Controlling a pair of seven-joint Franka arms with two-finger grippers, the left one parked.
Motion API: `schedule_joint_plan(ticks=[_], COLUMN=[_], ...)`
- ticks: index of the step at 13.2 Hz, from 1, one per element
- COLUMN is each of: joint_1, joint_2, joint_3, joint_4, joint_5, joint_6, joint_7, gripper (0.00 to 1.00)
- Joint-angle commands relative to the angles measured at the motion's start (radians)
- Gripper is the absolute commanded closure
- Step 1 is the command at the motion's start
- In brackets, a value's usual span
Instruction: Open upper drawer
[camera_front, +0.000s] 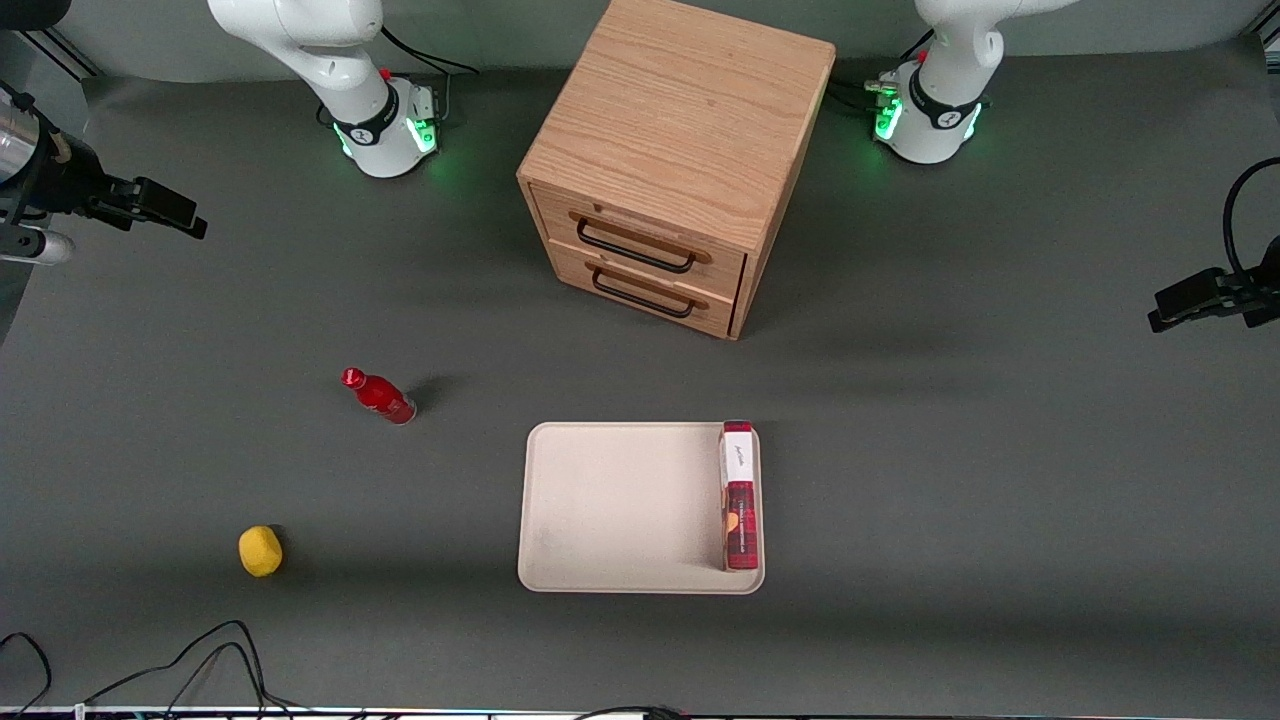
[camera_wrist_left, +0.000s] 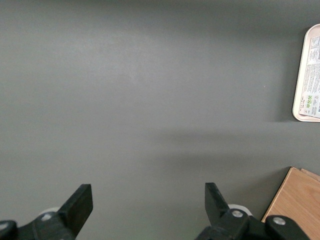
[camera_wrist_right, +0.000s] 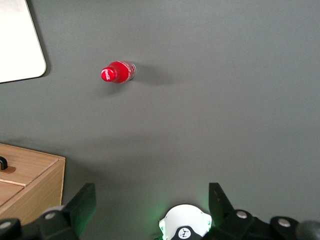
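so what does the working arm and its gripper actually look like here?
Glossy white rounded Franka arm with a black band near its round white base, a small red tab above it, green lights glowing at the base and black cables trailing off. The black two-finger gripper has angular wedge-shaped fingers with silver screws on the blocks; it hangs open above the bare grey table, toward the working arm's end.

No text here can be read with certainty. The red and white box (camera_front: 739, 497) on the tray (camera_front: 620, 510), at lower centre of the front view, carries print, but its letters are too small to read.
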Motion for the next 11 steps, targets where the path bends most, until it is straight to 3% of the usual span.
schedule_joint_plan(ticks=[1, 6, 11], joint_1=[-0.017, -0.006, -0.004], joint_2=[-0.025, -0.022, 0.001], joint_3=[0.010, 0.012, 0.013], joint_4=[-0.024, -0.014, 0.003], joint_5=[0.021, 0.024, 0.067], joint_6=[0.019, 0.016, 0.044], joint_7=[-0.025, -0.024, -0.025], gripper=[0.00, 0.00, 0.00])
